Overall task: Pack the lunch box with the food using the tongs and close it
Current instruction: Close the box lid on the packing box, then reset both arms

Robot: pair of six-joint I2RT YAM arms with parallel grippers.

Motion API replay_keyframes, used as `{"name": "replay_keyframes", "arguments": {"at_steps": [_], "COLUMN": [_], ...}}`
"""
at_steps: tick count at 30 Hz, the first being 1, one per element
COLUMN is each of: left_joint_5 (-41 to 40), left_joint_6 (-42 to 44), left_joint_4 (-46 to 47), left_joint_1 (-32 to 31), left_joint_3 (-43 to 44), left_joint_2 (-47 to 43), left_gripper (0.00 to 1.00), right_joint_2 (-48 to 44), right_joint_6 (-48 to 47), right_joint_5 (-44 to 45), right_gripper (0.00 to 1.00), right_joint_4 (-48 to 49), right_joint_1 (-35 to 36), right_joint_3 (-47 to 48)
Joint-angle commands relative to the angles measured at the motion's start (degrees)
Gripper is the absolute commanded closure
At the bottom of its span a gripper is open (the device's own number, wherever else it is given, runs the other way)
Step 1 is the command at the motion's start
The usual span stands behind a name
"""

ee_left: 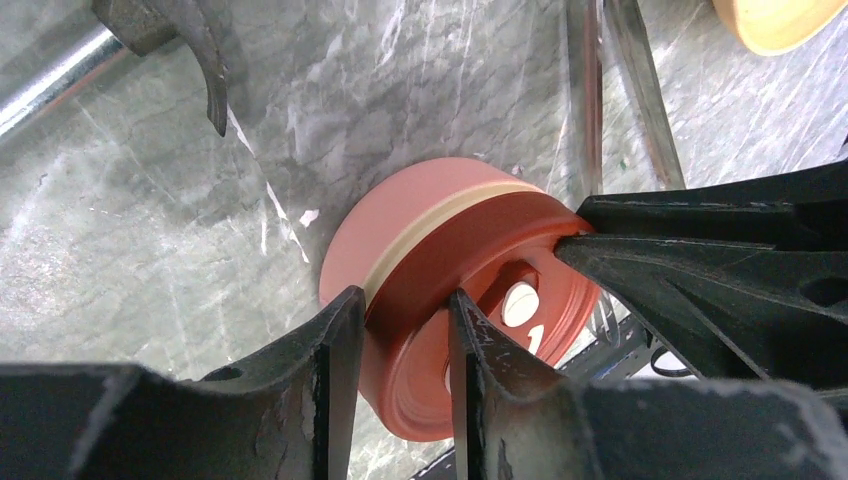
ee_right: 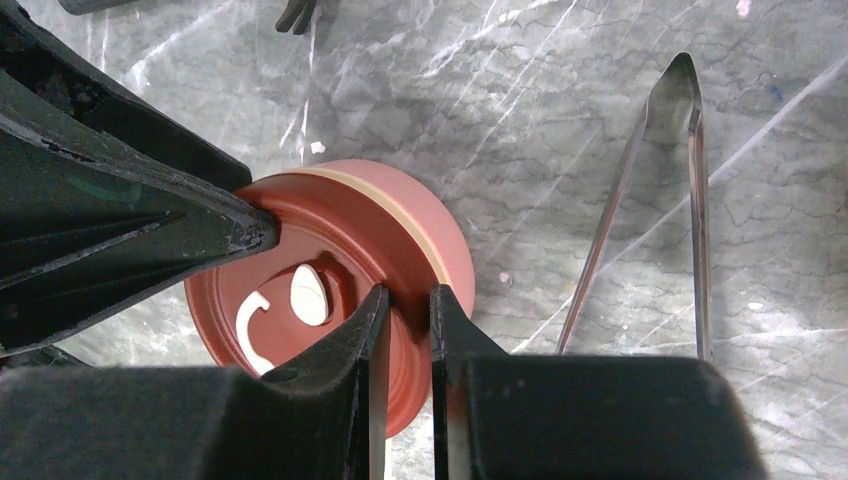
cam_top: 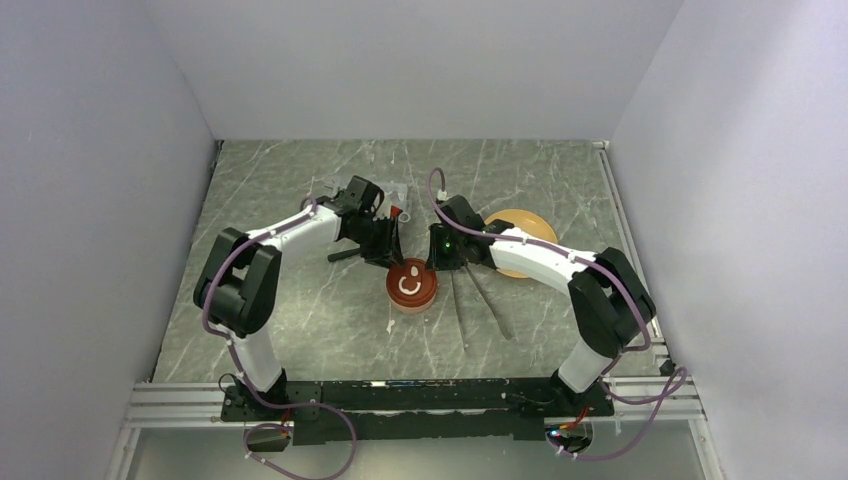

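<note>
The lunch box (cam_top: 411,305) stands mid-table with its dark red lid (cam_top: 410,283) lying on top. In the left wrist view, my left gripper (ee_left: 408,300) straddles the lid's (ee_left: 480,250) rim, jaws still apart, one finger outside the wall and one on the top. My right gripper (ee_right: 408,295) is shut on the opposite rim of the lid (ee_right: 330,230); the pink tub wall (ee_right: 445,240) shows below it. The tongs (cam_top: 480,300) lie flat on the table just right of the box, held by neither gripper. The food is hidden.
A yellow plate (cam_top: 520,235) sits behind the right arm. A small hammer (cam_top: 345,255) lies left of the box under the left arm, and a clear case (cam_top: 395,190) stands at the back. White walls enclose the table on three sides.
</note>
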Motion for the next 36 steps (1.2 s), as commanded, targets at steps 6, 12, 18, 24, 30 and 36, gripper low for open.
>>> {"name": "replay_keyframes", "arguments": {"at_steps": [6,12,18,24,30,36], "left_joint_5": [-11.47,-12.2,-14.53,-14.74,-19.49,-29.44], "left_joint_6": [0.98,2.01,4.22,4.99,5.25,9.67], "left_joint_4": [-0.49,-5.5,-11.41,-10.56,-5.58,2.89], "left_joint_1": [-2.11,-2.12,-1.91,3.89,14.72,19.23], "left_joint_3": [-6.26,0.5,10.11,9.77,1.74,-7.41], "left_joint_2": [6.79,-1.78,-7.11,-14.8,-27.69,-47.5], "left_gripper": [0.65,0.49,0.19,0.04,0.02,0.01], "right_joint_2": [2.75,-3.56,-10.17,-19.01,-28.94,-44.53], "right_joint_6": [1.41,-0.34,-0.95,-2.68,-5.92,-13.21], "right_joint_5": [2.59,4.97,8.98,7.05,6.45,14.55], "right_gripper": [0.88,0.61,0.39,0.21,0.13,0.09], "right_joint_4": [-4.36,-9.04,-12.4,-10.76,-8.38,-1.14], "right_joint_1": [0.59,0.59,0.21,-5.21,-16.98,-21.8], "right_joint_3": [-0.22,5.68,8.68,4.43,-3.01,-11.6]}}
